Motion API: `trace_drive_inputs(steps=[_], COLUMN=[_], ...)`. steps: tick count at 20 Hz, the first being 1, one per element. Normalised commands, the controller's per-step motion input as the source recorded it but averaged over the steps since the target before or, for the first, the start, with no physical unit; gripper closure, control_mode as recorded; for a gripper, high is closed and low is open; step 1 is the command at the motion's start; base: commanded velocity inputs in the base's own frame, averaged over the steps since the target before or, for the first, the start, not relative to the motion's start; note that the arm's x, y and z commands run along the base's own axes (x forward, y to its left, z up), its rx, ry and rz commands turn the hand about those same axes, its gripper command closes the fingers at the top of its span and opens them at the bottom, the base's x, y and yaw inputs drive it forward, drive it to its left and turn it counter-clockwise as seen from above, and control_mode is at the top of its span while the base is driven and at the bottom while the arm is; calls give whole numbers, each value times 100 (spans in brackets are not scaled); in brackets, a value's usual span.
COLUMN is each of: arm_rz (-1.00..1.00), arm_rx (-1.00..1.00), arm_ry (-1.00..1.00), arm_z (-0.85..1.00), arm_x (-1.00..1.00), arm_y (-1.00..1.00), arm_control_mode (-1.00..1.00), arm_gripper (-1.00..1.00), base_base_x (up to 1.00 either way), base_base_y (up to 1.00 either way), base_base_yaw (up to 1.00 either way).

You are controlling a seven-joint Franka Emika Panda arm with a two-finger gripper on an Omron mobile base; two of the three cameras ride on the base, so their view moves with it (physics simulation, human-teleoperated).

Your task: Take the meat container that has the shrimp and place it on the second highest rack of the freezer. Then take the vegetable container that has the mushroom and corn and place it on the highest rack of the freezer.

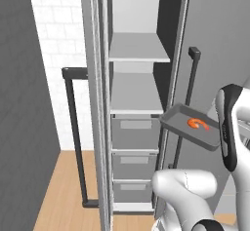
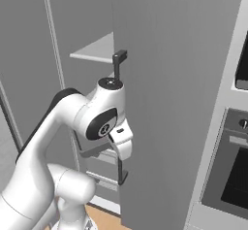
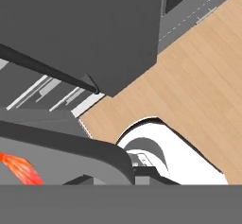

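The meat container is a shallow grey tray with an orange shrimp in it. It hangs tilted in the air just right of the open freezer, level with the top drawer. Its right end runs behind my white forearm, which hides my gripper there. In the hand view the tray's dark rim lies close across the bottom with the shrimp at the lower left; the fingertips show on either side of it. The highest rack and second highest rack are bare. The vegetable container is out of view.
Grey drawers stack under the racks. The open freezer door with its dark handle stands right beside the tray. Another long handle hangs at the left. An oven is at the right, above a wooden floor.
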Motion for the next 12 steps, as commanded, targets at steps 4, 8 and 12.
trace_drive_inputs(steps=[4,8,12], arm_rz=[0,0,0], arm_rx=[0,0,0], arm_ry=[0,0,0], arm_z=[0,0,0], arm_x=[0,0,0], arm_y=[0,0,0], arm_control_mode=[100,100,100], arm_gripper=[100,100,100], base_base_x=[37,1,0], base_base_y=[38,0,0], base_base_yaw=[0,0,0])
